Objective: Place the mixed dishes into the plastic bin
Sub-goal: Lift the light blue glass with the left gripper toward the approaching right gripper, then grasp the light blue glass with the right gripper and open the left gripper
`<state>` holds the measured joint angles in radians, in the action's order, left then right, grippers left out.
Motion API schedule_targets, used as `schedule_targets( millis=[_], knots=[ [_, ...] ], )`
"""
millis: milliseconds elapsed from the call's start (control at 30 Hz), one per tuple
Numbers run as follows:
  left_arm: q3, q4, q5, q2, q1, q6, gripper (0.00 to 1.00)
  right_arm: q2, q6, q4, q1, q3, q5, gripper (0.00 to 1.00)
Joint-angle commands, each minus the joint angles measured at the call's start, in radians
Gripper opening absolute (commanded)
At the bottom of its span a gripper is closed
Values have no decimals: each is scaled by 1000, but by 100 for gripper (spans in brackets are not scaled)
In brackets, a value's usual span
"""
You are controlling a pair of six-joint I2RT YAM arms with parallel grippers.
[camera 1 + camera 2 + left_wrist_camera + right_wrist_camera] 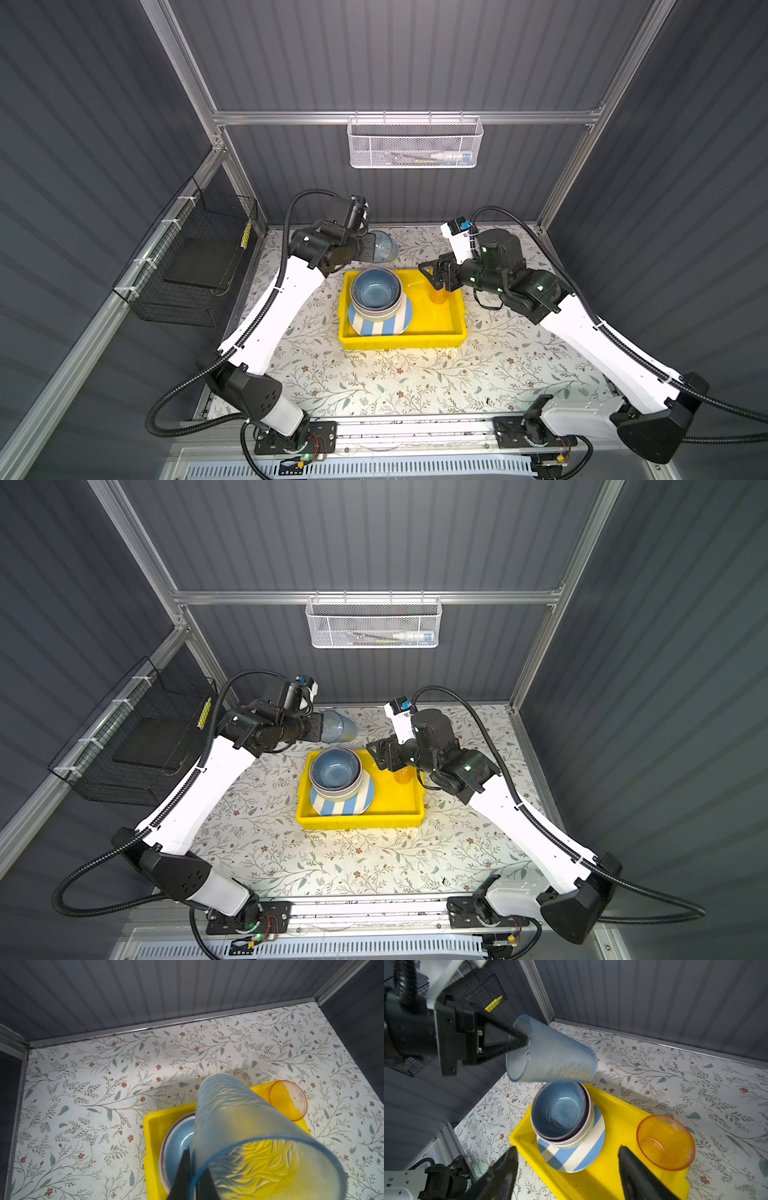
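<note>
- Blue tumbler (550, 1055) is tipped on its side in the air, with my left pincer (527, 1041) clamped on its rim. It is just behind the far rim of the yellow bin (401, 343).
- My right pincer (566, 1148) has its jaws apart and holds nothing. It is above the bin, beside the orange-pink tumbler (664, 1142) standing upright inside.
- The dark blue bowl (376, 289) tops nested bowls on the striped plate (374, 326) in the bin's left half.

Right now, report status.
Left gripper shut on blue tumbler, aloft behind bin. Right gripper open above bin. Bowls, plate, other tumbler inside. Right gripper is coming to take the blue tumbler.
</note>
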<state>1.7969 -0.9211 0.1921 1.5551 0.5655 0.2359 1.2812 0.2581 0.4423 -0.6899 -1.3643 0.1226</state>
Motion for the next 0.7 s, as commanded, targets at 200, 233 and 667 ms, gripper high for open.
schedule_targets(
  millis=[200,233,667],
  knots=[
    [-65,12,127,-27,108,81,0,92,30,5,-28,-59,56,73],
    [-64,8,136,-24,114,83,0,103,34,6,-30,-69,52,73],
    [-97,51,149,-49,149,78,0,273,72,90,-57,-242,-83,63]
  ],
)
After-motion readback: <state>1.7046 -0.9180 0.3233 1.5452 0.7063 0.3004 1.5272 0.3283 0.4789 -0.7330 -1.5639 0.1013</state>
